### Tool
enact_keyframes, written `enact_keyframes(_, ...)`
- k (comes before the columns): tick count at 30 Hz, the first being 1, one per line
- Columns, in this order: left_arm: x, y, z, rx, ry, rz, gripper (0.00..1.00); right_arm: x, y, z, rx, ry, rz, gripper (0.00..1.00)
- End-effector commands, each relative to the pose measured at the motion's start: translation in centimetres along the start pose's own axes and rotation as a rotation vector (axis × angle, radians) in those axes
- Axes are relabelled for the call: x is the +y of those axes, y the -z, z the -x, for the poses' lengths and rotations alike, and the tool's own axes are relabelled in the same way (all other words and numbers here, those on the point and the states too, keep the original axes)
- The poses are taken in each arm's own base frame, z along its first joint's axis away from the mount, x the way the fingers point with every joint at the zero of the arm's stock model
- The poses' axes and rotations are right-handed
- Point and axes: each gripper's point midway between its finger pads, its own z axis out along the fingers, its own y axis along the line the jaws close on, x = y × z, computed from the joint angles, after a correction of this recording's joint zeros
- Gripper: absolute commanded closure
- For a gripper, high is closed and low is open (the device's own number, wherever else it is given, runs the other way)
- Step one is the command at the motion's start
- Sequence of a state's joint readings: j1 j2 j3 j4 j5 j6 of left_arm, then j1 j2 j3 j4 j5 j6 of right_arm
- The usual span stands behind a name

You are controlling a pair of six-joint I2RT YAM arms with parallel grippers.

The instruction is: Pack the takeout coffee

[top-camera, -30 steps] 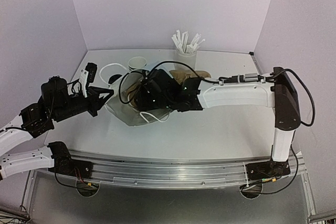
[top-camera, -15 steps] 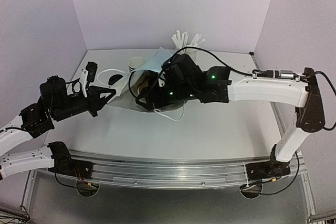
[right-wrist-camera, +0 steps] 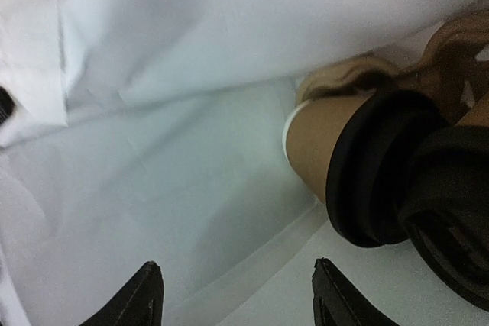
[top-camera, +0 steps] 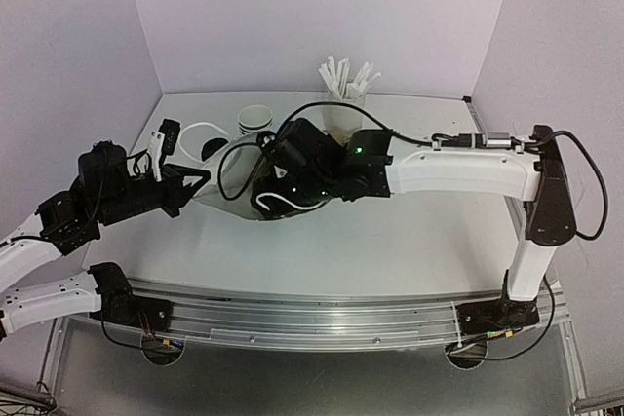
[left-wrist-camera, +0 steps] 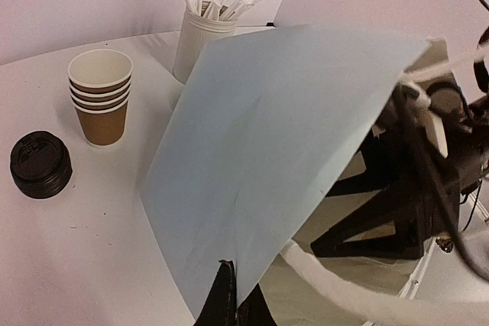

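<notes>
My left gripper is shut on the edge of a white paper bag and holds its mouth open; it shows at the left in the top view. My right gripper is open and empty inside the bag, and in the top view it reaches into the bag's mouth. A brown lidded cup lies on its side in the bag, just ahead and right of the fingertips. A stack of brown cups and black lids stand on the table beside the bag.
A white cup of wrapped straws stands behind the bag, at the back in the top view. The bag's white rope handle hangs near my left gripper. The cup stack and lids sit back left.
The right arm lifted with the bag half a second ago, then came back down and left. The bag has dropped lower. The left gripper has kept its hold in place.
</notes>
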State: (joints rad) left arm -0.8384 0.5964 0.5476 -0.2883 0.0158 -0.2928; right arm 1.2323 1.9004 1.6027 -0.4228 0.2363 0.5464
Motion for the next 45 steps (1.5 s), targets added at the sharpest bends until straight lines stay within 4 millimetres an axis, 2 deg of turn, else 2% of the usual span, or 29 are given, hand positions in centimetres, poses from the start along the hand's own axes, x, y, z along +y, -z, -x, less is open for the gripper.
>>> enact_keyframes(1,0.0,0.6,2.5,-0.068,0.052,0.006,1.0,0.0,-1.2,-3.2,0.111,0.131,-0.089,0.38)
enact_keyframes(4,-0.7,0.4,3.0,-0.074,0.055,-0.027,1.0,1.6,-1.7,-4.8,0.139,0.317,-0.13,0.37)
enact_keyframes(6,-0.7,0.4,2.8,-0.067,0.05,-0.025,1.0,2.5,-1.7,-5.3,0.125,0.462,-0.196,0.33)
enact_keyframes(8,-0.4,0.3,2.3,-0.05,0.046,-0.012,1.0,3.3,-1.2,-5.3,0.107,0.521,-0.202,0.32)
enact_keyframes(11,-0.3,0.3,2.0,-0.037,0.04,-0.009,1.0,4.9,0.3,-3.8,0.059,0.508,-0.145,0.32)
enact_keyframes(17,-0.3,0.2,1.9,-0.039,0.032,-0.009,1.0,9.2,3.9,1.0,-0.158,0.489,0.033,0.33)
enact_keyframes(19,-0.3,0.3,2.0,-0.04,0.032,-0.008,1.0,8.5,4.8,1.9,-0.248,0.439,0.033,0.33)
enact_keyframes(23,-0.2,0.4,2.3,-0.042,0.032,0.0,1.0,3.9,5.9,3.6,-0.376,0.257,-0.131,0.49)
enact_keyframes(24,-0.3,0.4,2.3,-0.042,0.033,-0.002,1.0,3.2,5.8,3.8,-0.395,0.222,-0.171,0.5)
enact_keyframes(28,-0.5,0.5,2.7,-0.047,0.028,-0.006,1.0,2.9,4.1,4.1,-0.411,0.169,-0.223,0.44)
enact_keyframes(35,-0.8,0.5,2.7,-0.043,0.048,-0.026,1.0,-1.8,0.5,3.9,-0.364,0.024,-0.293,0.32)
enact_keyframes(41,-0.8,0.5,2.5,-0.041,0.045,-0.027,1.0,-1.8,-1.5,4.4,-0.315,0.055,-0.267,0.28)
enact_keyframes(45,-0.9,0.5,2.4,-0.045,0.044,-0.034,1.0,-3.4,-2.7,3.8,-0.277,0.008,-0.268,0.27)
